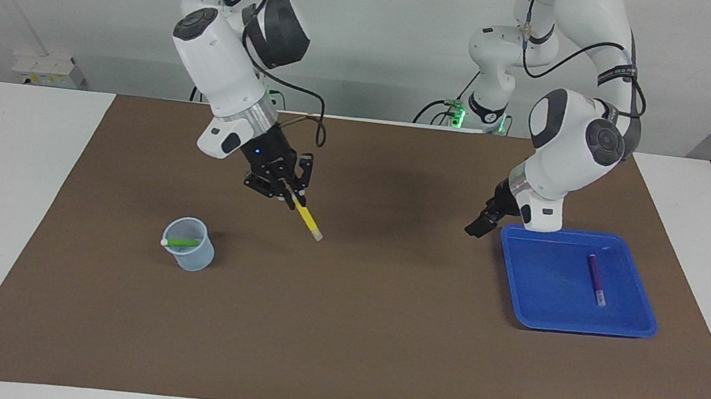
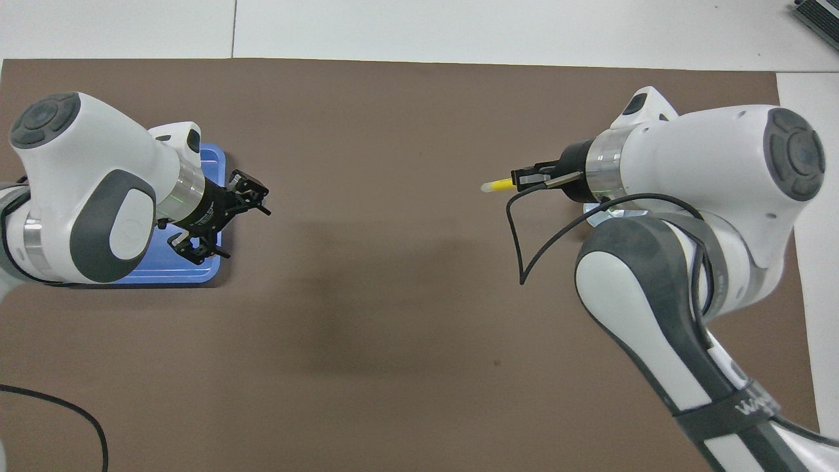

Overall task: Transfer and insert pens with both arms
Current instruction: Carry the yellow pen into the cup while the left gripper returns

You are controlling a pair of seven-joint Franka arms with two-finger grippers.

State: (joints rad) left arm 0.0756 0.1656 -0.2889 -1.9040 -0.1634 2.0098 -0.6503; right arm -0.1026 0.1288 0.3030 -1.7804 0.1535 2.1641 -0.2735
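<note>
Pinching the yellow pen (image 1: 307,219) in my right gripper (image 1: 290,201), I hold it up in the air over the brown mat (image 1: 340,332), on the side of the clear cup (image 1: 189,245) that faces the blue tray (image 1: 631,331). My fingertips are pressed together on the pen's upper end; the stick slants downward out of them, pale tip lowest and clear of the mat. In the overhead view the same pen (image 2: 497,185) pokes out of that gripper (image 2: 524,178) with its whitish end pointing toward the tray's end of the table.

The cup stands on the mat toward my right arm's end of the table, apart from the pen I carry. Inside it lies the green pen (image 1: 180,243), leaning across the cup with its pale end resting on the rim.

My left gripper (image 1: 479,227) hangs just beside the tray's corner that is nearest the cup, over the mat and the tray's edge, holding nothing. From above its fingers (image 2: 262,211) stand spread wide apart.

The tray sits on the mat toward my left arm's end, well apart from the cup. In it lies the purple pen (image 1: 595,278), flat on the tray floor, pale end pointing away from my bases.
</note>
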